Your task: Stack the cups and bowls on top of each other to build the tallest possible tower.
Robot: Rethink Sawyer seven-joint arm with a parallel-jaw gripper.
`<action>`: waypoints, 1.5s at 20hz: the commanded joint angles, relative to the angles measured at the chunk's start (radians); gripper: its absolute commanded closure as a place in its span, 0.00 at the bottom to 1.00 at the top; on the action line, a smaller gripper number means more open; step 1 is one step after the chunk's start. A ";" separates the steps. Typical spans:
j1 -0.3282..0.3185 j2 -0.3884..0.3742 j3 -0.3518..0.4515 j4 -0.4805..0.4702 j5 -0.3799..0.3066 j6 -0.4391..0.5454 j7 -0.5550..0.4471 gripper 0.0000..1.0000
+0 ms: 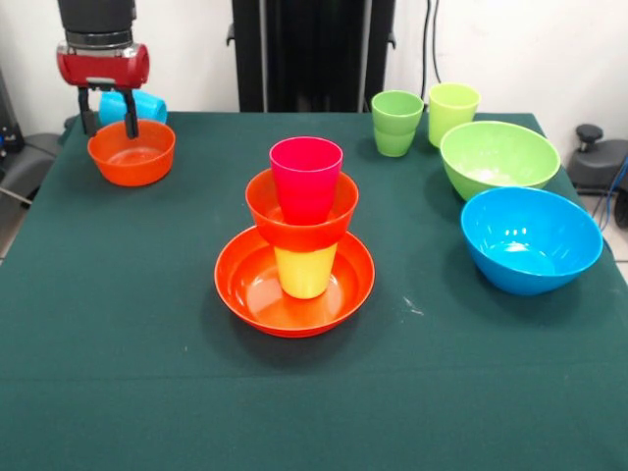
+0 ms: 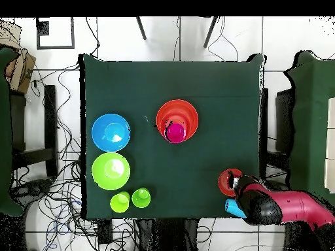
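The tower [image 1: 299,245] stands mid-table: wide orange plastic bowl, yellow cup, small orange bowl, pink tumbler; beyond, at the far corner, the gripper [image 1: 108,126] straddles the rim of a second small orange bowl [image 1: 131,152], jaws parted, apparently gripping nothing; judged step: picking it up; next calls for closing on that rim.

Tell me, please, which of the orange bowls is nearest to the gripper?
The small orange bowl at the table's edge, standing alone. The gripper hangs right at its rim, while the other two orange bowls belong to the tower in the table's middle.
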 commanded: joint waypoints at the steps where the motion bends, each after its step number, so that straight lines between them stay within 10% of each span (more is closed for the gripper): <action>1: 0.027 0.042 0.023 0.018 -0.086 0.076 -0.301 0.00; 15: 0.077 0.098 -0.050 0.007 -0.206 -0.011 -0.159 0.00; 30: 0.111 0.039 -0.057 0.046 -0.181 -0.015 -0.109 0.00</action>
